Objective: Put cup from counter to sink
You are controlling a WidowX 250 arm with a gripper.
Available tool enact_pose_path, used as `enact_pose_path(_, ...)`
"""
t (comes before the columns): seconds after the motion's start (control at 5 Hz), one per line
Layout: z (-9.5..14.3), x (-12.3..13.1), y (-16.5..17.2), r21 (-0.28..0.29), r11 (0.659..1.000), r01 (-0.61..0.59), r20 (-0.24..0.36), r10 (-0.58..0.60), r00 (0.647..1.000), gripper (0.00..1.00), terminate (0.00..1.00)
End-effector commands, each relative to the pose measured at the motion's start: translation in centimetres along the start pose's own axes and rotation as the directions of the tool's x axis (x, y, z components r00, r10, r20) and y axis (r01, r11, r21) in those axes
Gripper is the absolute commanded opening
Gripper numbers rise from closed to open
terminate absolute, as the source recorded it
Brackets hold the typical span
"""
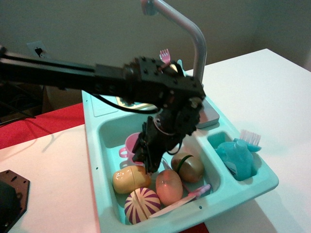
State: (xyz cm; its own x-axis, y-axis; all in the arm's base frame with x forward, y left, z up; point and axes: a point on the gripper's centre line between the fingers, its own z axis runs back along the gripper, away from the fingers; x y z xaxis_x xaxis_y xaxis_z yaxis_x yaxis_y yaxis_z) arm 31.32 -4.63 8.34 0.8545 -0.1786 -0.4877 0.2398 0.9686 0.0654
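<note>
The small pink cup (129, 144) with its loop handle sits low in the basin of the light-teal sink (93, 145), near the basin's left wall. My black gripper (146, 158) reaches down into the basin and is right against the cup's right side. The fingers look closed on the cup's rim, though they are dark and hard to make out. The counter ledge (99, 103) at the back left of the sink unit is partly hidden by the arm. The grey faucet (197, 48) rises behind the arm.
Toy food lies in the basin: a yellow piece (130, 178), a purple striped ball (143, 204), an orange piece (169, 187), a brown-green piece (190, 166), and a pink utensil (187, 198). A blue item (238, 156) fills the side compartment. A black object (9, 194) lies at the left.
</note>
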Motion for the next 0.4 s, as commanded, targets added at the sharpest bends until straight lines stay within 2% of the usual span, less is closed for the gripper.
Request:
enact_pose_path(0.0, 3.1, -2.4, 1.1, -0.01, 0.999, -0.048, 0.111, 0.049, 0.993, 1.0, 0.0)
enact_pose_path(0.2, 4.1, -3.7, 2.0, -0.012, 0.997, -0.071, 0.124, 0.072, 0.99, 1.0, 1.0)
